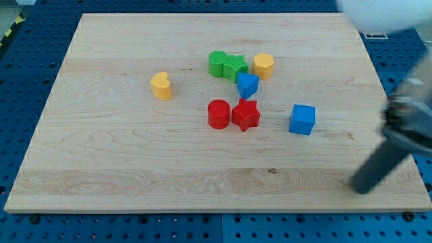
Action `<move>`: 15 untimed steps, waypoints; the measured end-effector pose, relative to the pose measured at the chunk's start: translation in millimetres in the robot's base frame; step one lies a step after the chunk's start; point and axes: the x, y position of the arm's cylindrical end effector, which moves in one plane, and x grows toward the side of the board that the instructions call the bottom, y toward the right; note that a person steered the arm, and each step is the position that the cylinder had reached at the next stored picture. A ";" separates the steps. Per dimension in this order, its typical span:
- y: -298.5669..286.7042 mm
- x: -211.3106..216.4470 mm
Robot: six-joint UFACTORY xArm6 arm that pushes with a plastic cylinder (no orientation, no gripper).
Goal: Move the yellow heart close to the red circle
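Observation:
The yellow heart [161, 86] lies alone on the left half of the wooden board [121, 155]. The red circle [219, 114] sits near the board's middle, to the right of and below the heart, and touches a red star [246, 115] on its right. My tip [362, 187] is at the lower right of the board, far from both blocks and to the right of and below the blue cube [302, 119]. The dark rod rises blurred towards the view's right edge.
A green circle [217, 63] and green star [235, 67] sit together above the red pair. A yellow hexagon [264, 65] is just right of them, and a blue triangle-like block [247, 85] is below them. A blue pegboard surrounds the board.

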 end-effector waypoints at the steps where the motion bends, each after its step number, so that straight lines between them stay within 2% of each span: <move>1: -91.1 -11.1; 3: -275.8 -72.9; 4: -340.2 -127.2; 5: -362.1 -186.3; 6: -350.3 -210.1; 9: -312.7 -198.7; 12: -314.4 -195.8; 15: -258.3 -187.9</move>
